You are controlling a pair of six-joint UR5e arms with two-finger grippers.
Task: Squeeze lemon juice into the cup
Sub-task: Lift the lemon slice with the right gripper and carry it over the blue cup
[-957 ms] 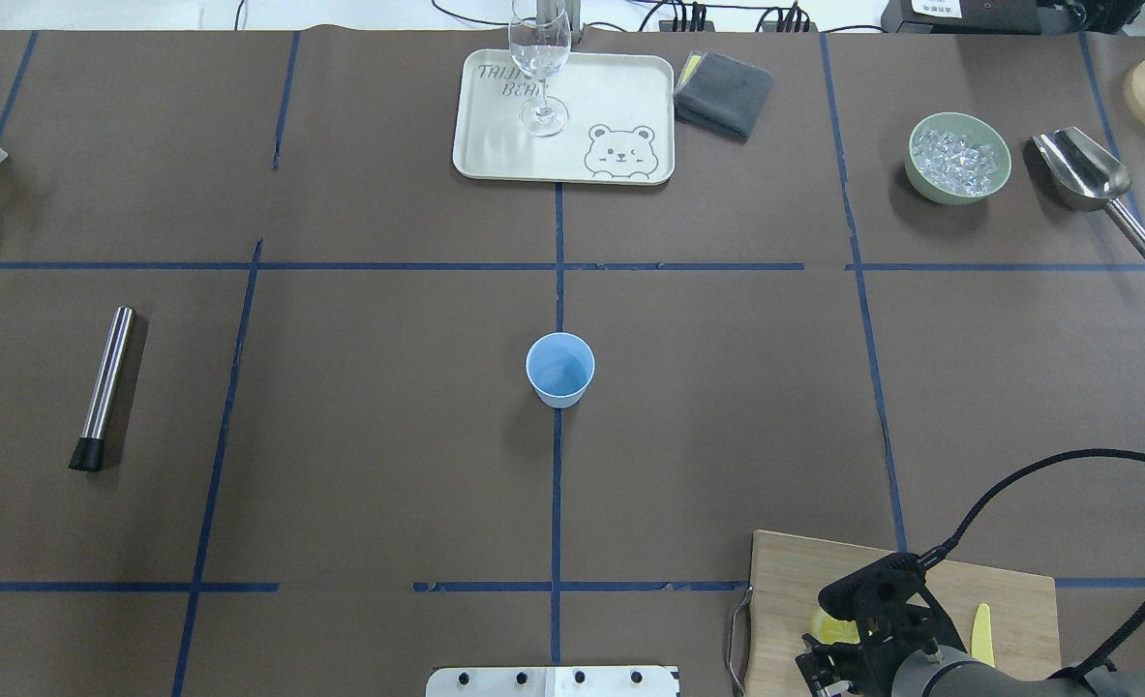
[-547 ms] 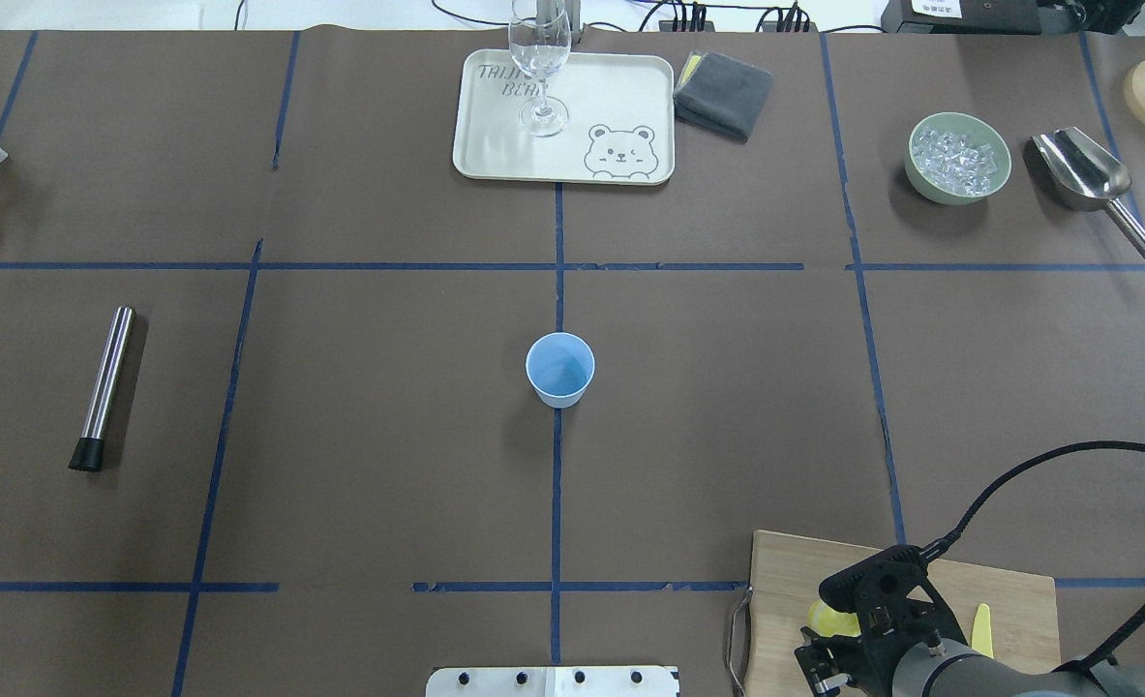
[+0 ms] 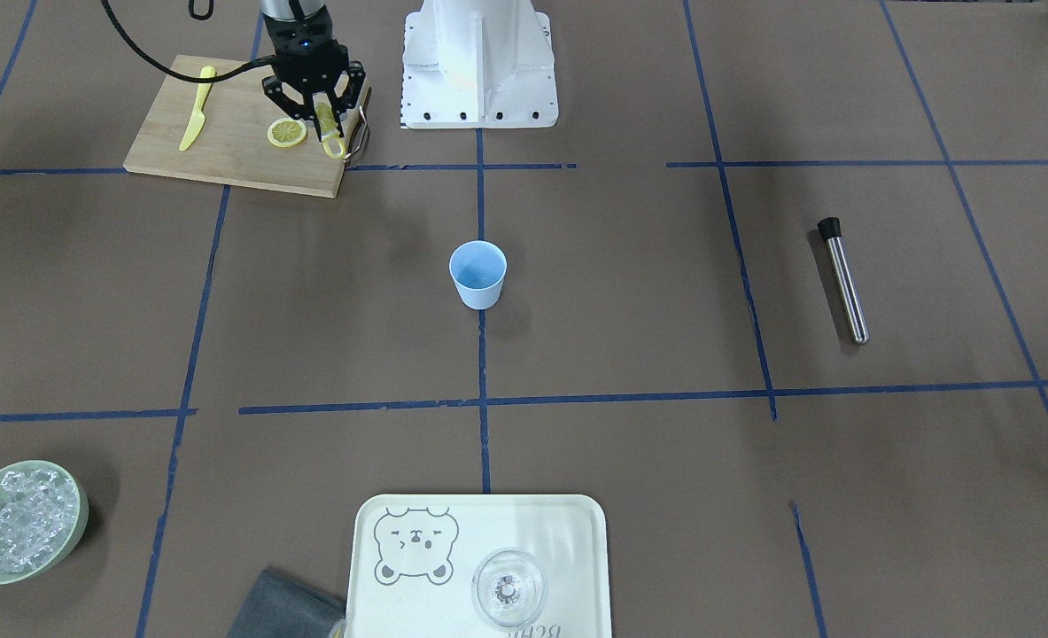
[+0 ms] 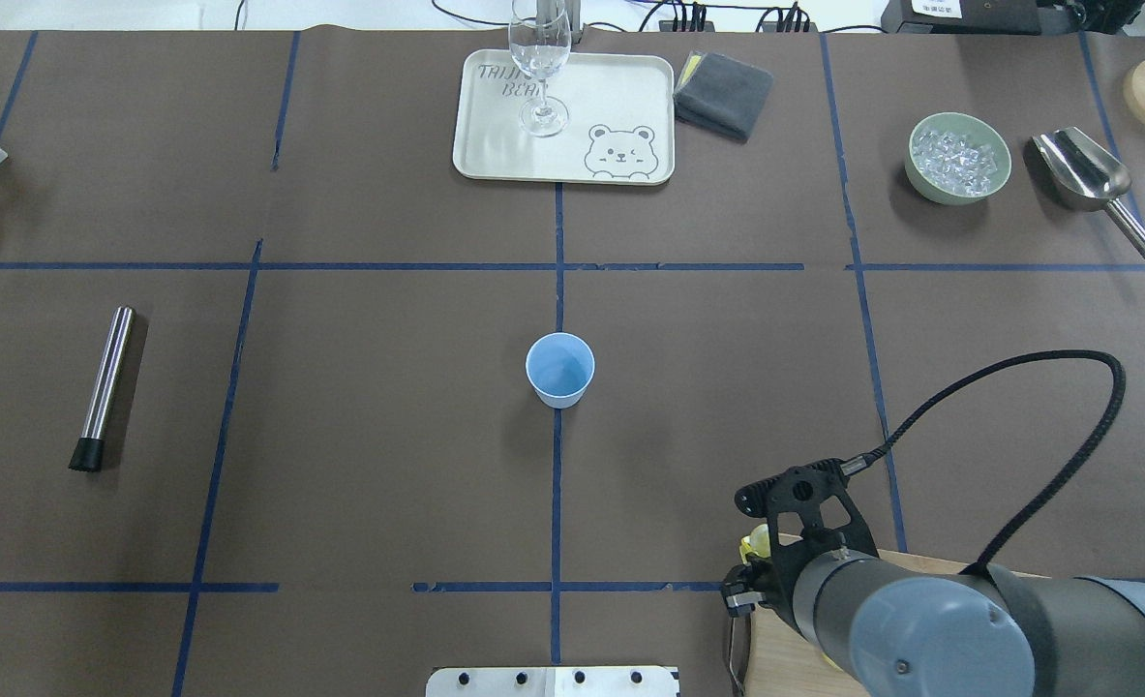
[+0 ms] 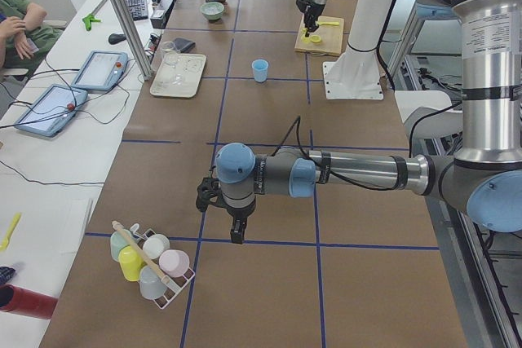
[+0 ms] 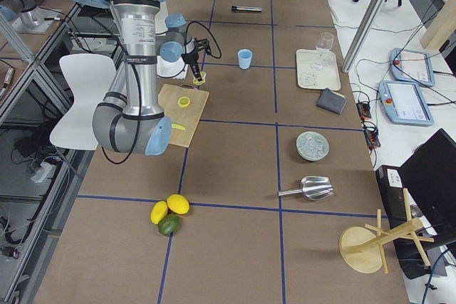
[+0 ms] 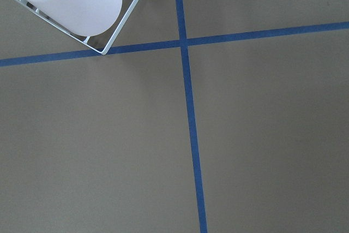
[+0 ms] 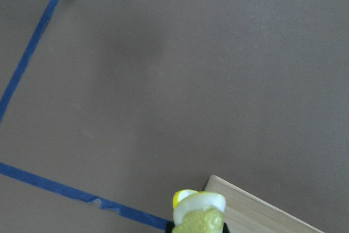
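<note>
Right end effector (image 3: 321,115): I see it clamped on a lemon slice (image 8: 199,204) over the cutting board (image 3: 222,142) edge. Light-blue cup (image 3: 477,275): well apart. Left end effector (image 5: 236,232): empty; open or closed, I cannot tell.

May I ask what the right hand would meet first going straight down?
Probably the cutting board, at its corner, the held lemon touching first; perhaps bare table beside it; depth unclear.

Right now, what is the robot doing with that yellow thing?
The right gripper pinches a lemon slice over the edge of the board. The cup stands in the middle, apart from it, so nothing is squeezed yet. Another slice and a knife lie on the board. The left gripper hangs by a rack of cups, far off.
</note>
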